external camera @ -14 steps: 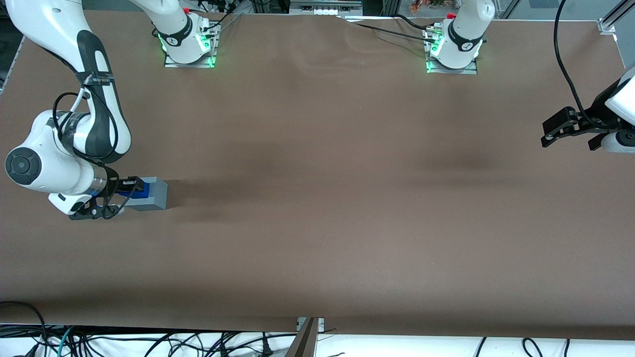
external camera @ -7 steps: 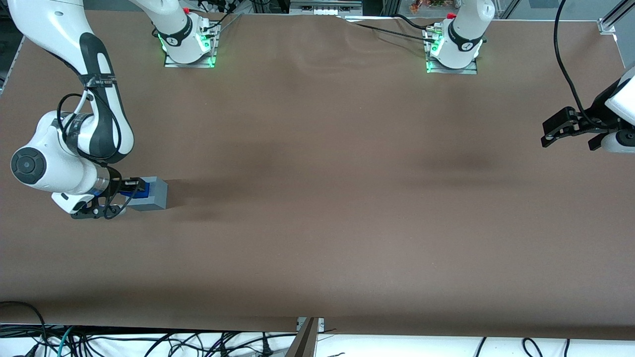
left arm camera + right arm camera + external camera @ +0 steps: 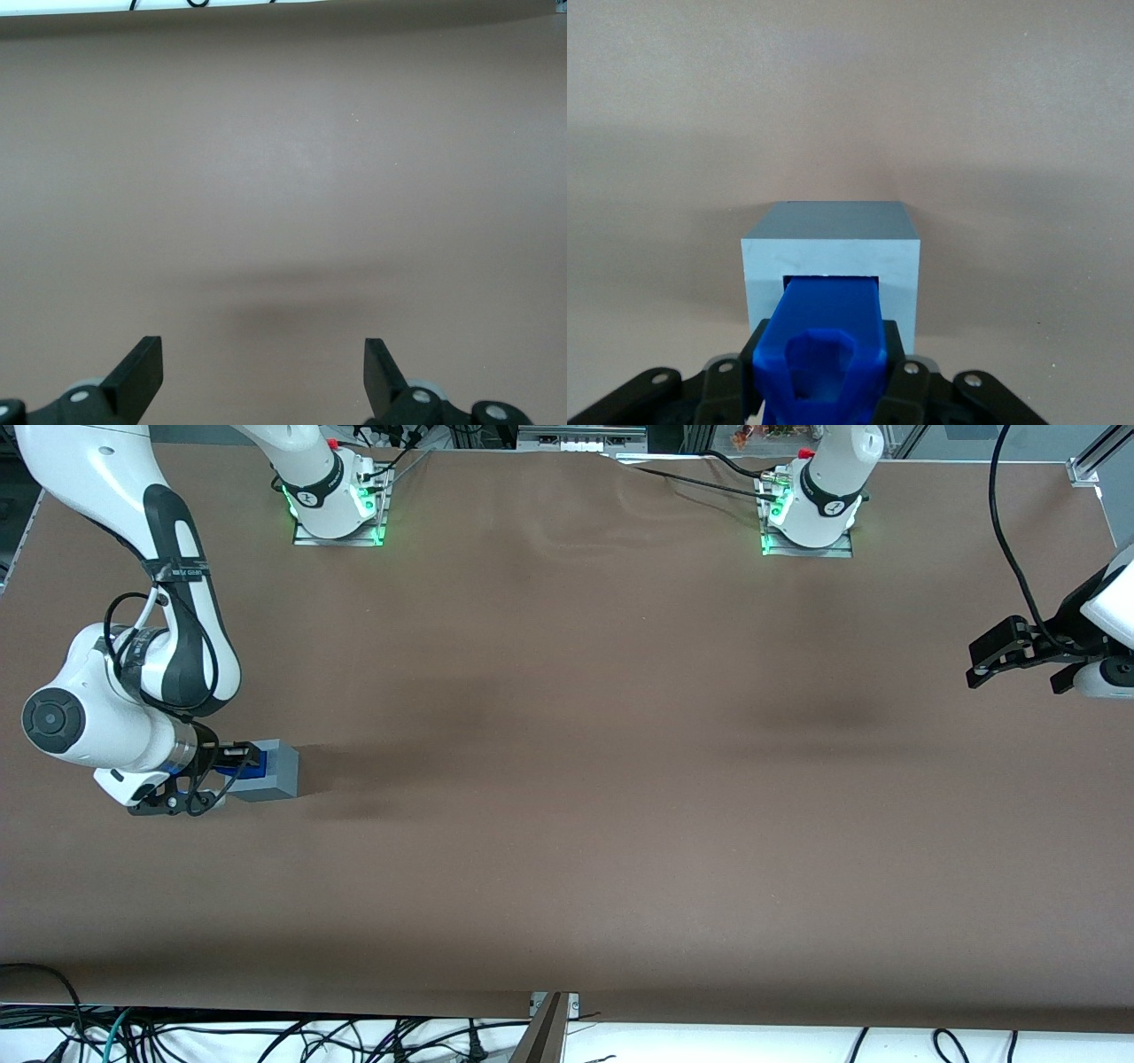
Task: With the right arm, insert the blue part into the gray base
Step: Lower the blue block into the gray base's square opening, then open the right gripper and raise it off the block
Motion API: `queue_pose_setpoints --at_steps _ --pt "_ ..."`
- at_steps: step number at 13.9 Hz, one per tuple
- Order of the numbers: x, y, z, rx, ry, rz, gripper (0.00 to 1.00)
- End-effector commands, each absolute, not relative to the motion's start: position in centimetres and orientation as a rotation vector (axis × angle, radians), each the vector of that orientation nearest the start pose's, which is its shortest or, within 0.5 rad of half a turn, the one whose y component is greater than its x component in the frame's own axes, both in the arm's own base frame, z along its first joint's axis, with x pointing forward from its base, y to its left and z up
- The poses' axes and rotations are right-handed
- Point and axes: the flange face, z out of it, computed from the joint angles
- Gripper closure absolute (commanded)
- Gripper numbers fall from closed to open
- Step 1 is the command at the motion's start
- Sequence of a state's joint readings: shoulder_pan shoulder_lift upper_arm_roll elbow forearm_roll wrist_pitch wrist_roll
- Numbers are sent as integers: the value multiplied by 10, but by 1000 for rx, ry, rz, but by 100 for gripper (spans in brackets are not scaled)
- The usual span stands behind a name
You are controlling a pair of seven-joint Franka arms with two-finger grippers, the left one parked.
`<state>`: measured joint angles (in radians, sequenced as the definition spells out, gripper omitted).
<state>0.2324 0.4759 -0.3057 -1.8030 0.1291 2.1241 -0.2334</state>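
We are clamping the blue part (image 3: 826, 341) in our hand (image 3: 828, 390), its tip entering the gray base (image 3: 831, 257) on the table (image 3: 567, 779).

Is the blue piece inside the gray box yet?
Partly. The gripper is shut on the blue part, and the part's tip already sits in the opening of the gray base. Most of it sticks out. Left: let go.
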Motion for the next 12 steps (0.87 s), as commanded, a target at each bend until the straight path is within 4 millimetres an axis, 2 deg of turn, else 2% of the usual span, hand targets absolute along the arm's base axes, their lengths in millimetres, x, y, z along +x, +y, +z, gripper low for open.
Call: queue_pose_setpoints --at_steps 1,6,7,11,12 --pt "630 -26 289 -3135 -148 196 0" --pt "628 -23 321 -3116 -154 186 0" --pt "626 -22 334 -3108 -155 178 0" --pt "628 -16 413 -3079 -179 146 0" --pt "631 -15 439 -3074 -188 148 0"
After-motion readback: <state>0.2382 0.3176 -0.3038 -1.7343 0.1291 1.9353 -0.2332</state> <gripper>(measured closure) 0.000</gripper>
